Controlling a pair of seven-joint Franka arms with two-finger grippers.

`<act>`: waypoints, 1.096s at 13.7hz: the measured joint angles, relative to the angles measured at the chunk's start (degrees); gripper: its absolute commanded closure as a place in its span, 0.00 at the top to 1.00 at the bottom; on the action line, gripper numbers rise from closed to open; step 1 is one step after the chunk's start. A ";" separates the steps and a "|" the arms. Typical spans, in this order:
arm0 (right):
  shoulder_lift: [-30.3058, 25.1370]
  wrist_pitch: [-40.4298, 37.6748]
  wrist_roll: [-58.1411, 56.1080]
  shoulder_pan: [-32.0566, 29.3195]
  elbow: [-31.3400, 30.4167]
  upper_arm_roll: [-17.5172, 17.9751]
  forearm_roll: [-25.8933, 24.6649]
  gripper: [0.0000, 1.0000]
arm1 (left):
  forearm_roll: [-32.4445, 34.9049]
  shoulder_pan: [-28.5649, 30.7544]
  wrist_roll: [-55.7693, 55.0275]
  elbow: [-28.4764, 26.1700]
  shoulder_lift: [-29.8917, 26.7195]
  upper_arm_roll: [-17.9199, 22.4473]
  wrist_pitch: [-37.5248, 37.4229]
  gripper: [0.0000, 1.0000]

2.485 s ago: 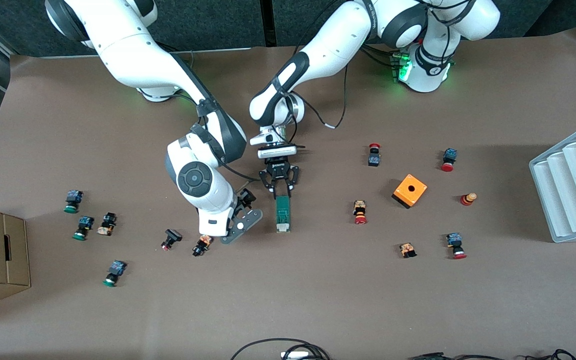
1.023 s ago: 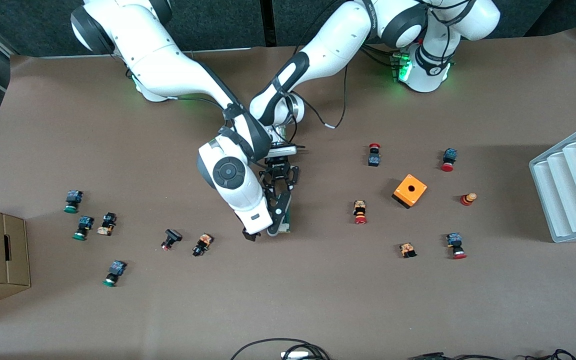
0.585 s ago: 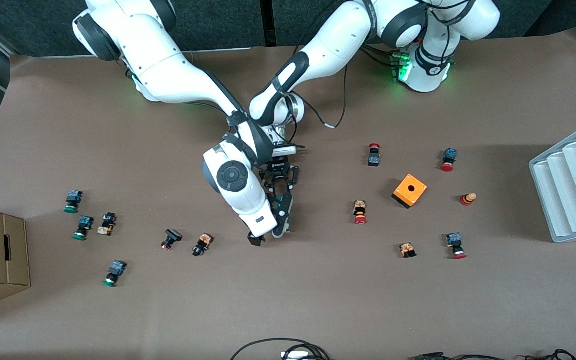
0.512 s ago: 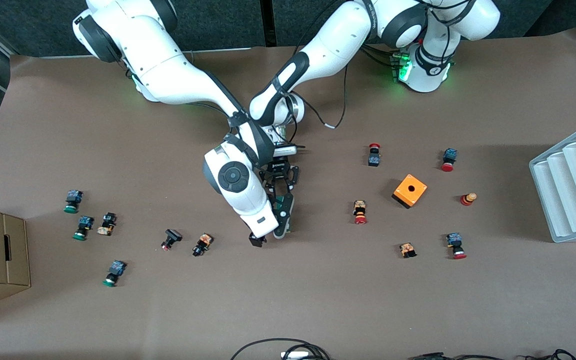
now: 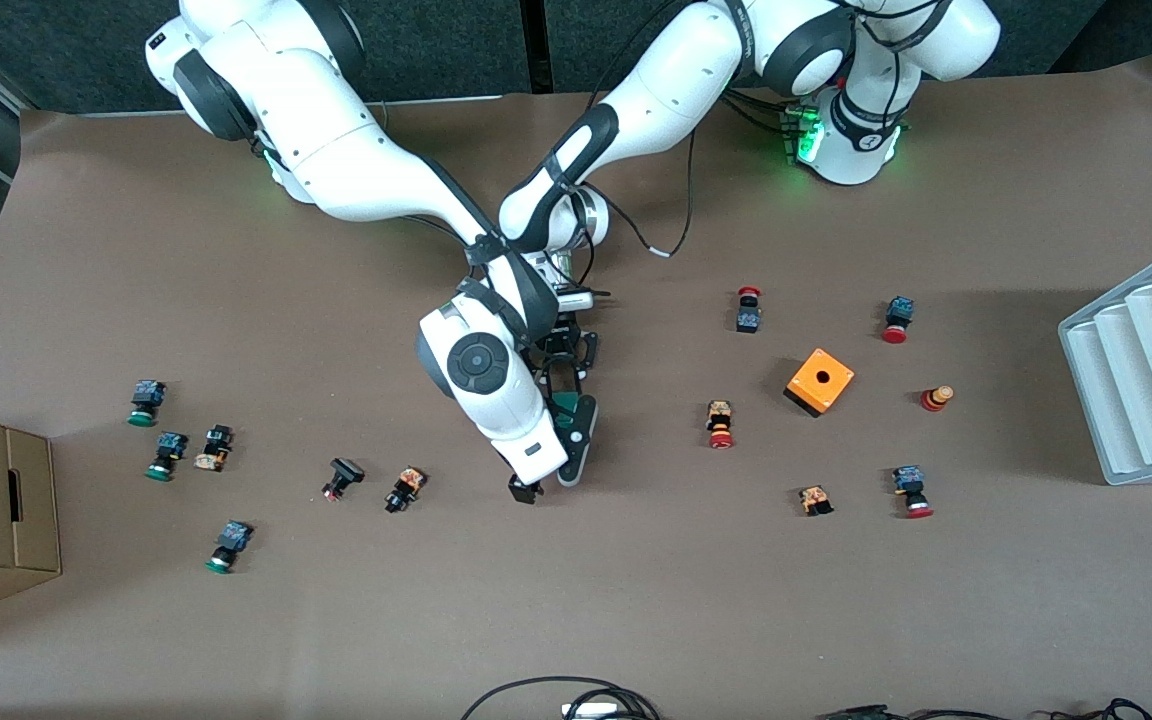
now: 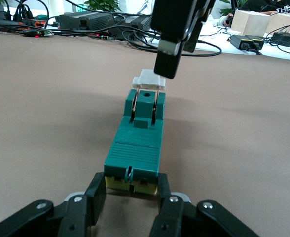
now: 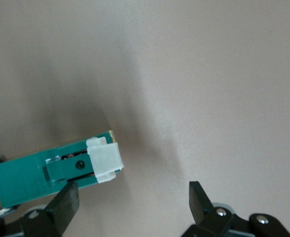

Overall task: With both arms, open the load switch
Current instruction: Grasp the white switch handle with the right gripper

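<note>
1. The table (image 5: pixel 636 600) filled the front view, with small push buttons scattered across it and all the action at the centre of the frame.
2. The right arm (image 5: pixel 336 170) swept down from the top of that view, and the left arm (image 5: pixel 656 90) reached in beside it. Both were working and neither waited.
3. The left gripper (image 6: pixel 130 195) was clenched on the near end of the load switch (image 6: pixel 135 143) and pinned it flat on the table at mid-frame.
4. The right gripper (image 7: pixel 132 197) hung over the switch's other end with its jaws spread wide, grasping nothing.
5. The white piece (image 6: pixel 149 79) capped that free end and looked untouched.
6. By my read, the bracing step was done and the opening step was in hand. The next move called for the right gripper to centre on the white piece, come down, pinch it and pull it away from the green body while the left one held firm.
7. The front view hid most of the switch under the right wrist. The left wrist view showed the clamp and a right finger hanging just above the white piece. The right wrist view showed that piece off toward one finger, not centred between the two.
</note>
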 measured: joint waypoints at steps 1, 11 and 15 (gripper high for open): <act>0.28 0.00 0.00 0.81 0.08 -0.49 0.00 1.00 | 0.00 0.00 0.00 0.00 0.00 0.00 0.00 0.46; 0.97 0.06 0.44 4.46 0.34 -2.81 0.00 0.99 | 0.00 0.00 0.00 0.00 0.00 0.00 0.00 0.46; 1.16 0.06 2.44 6.71 0.34 -4.15 0.00 0.98 | 0.00 0.00 0.00 0.00 0.00 0.00 0.00 0.46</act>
